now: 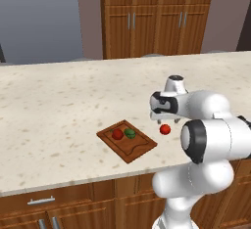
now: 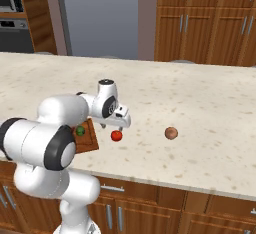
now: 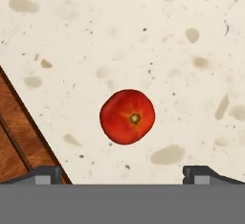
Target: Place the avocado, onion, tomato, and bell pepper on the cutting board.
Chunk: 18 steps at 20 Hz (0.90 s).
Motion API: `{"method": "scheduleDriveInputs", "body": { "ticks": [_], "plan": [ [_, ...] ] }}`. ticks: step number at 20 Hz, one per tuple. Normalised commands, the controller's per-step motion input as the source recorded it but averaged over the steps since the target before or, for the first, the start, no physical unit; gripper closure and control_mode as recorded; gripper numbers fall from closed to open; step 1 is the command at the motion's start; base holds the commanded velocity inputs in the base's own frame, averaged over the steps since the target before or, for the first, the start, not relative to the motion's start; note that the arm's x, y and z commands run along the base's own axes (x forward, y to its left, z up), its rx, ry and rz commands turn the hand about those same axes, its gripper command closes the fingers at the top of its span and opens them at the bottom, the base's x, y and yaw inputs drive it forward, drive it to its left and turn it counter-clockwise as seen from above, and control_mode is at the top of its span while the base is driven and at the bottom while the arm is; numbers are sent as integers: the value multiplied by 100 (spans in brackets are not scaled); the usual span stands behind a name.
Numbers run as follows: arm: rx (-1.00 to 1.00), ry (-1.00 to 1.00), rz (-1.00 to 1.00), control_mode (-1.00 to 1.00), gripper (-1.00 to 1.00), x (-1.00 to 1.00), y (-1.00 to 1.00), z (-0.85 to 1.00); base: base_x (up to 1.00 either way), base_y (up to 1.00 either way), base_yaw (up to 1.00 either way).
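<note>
The tomato (image 3: 127,117), a smooth bright red ball, lies on the speckled counter just right of the cutting board (image 1: 132,149). My gripper (image 3: 123,175) hangs open straight above the tomato (image 1: 165,129), its fingertips (image 3: 45,174) spread wide to either side and touching nothing. On the board rest the dark green avocado (image 1: 130,133) and a darker red fruit, the bell pepper (image 1: 117,134), side by side. The dull brown onion (image 2: 171,133) sits alone on the counter further right of the tomato (image 2: 116,135). My arm hides most of the board (image 2: 89,139) in the right base view.
The light stone counter (image 1: 59,105) stretches wide behind and to both sides, and its front edge runs close below the board. Wooden cabinets (image 1: 157,17) stand beyond the counter. Drawers with metal handles (image 1: 41,201) sit under the counter front.
</note>
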Motion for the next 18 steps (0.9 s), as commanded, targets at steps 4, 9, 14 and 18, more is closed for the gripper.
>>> {"method": "scheduleDriveInputs", "body": {
  "ticks": [4,9,14,18],
  "plan": [
    [0,5,0,-100,-100,16,0,-23,0,0,0],
    [0,4,0,-100,-100,14,0,-22,0,0,0],
    [0,4,0,-100,-100,8,0,-22,0,0,0],
    [0,4,0,-100,-100,3,0,-21,0,0,0]
  ]
}}
